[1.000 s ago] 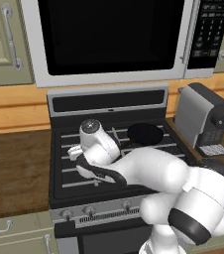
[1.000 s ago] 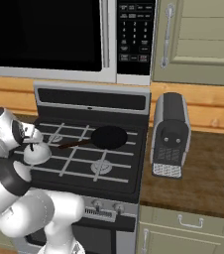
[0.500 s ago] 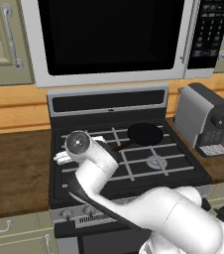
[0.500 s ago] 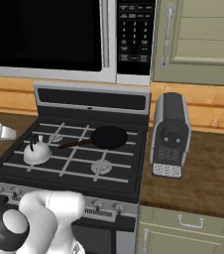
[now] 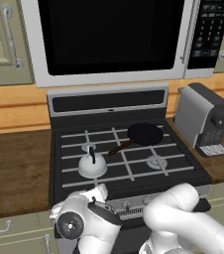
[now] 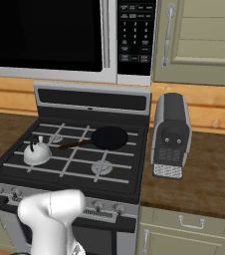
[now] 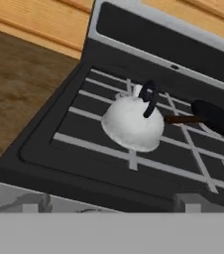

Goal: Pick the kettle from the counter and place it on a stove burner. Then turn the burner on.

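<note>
Glossy white arm (image 5: 183, 218), dark round joints

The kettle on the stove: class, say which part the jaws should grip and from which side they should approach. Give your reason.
Grip the thin black upright handle on top of the kettle, coming straight down from above. The body is a smooth squat dome that would likely slip between the jaws, while the handle stands clear above it. The frying pan sits behind and to the right, apart from the kettle, so a descent looks unobstructed.

White-grey kettle (image 5: 92, 166) with black handle, black frying pan (image 5: 144, 133) with brown handle, light grey grates on black stovetop (image 5: 183, 173), dark brown wood-grain counter (image 5: 15, 168).
</note>
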